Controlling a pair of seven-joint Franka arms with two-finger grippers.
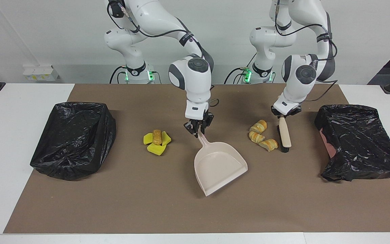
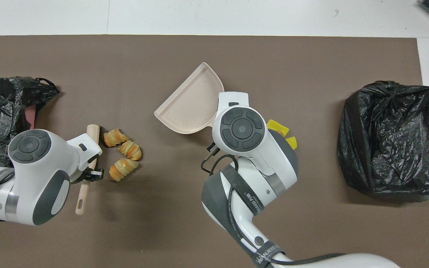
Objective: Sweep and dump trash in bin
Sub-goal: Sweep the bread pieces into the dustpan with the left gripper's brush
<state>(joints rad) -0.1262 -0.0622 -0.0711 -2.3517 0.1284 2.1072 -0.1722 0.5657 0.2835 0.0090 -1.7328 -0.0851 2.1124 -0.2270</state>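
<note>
Three golden-brown striped pastry pieces [image 1: 262,135] lie in a loose curved row on the brown mat, right of centre in the facing view and lower left in the overhead view. Left of centre in the facing view, bright yellow sponge wedges [image 1: 156,145] sit clustered with one more pastry piece [image 1: 157,136] resting on top.
</note>
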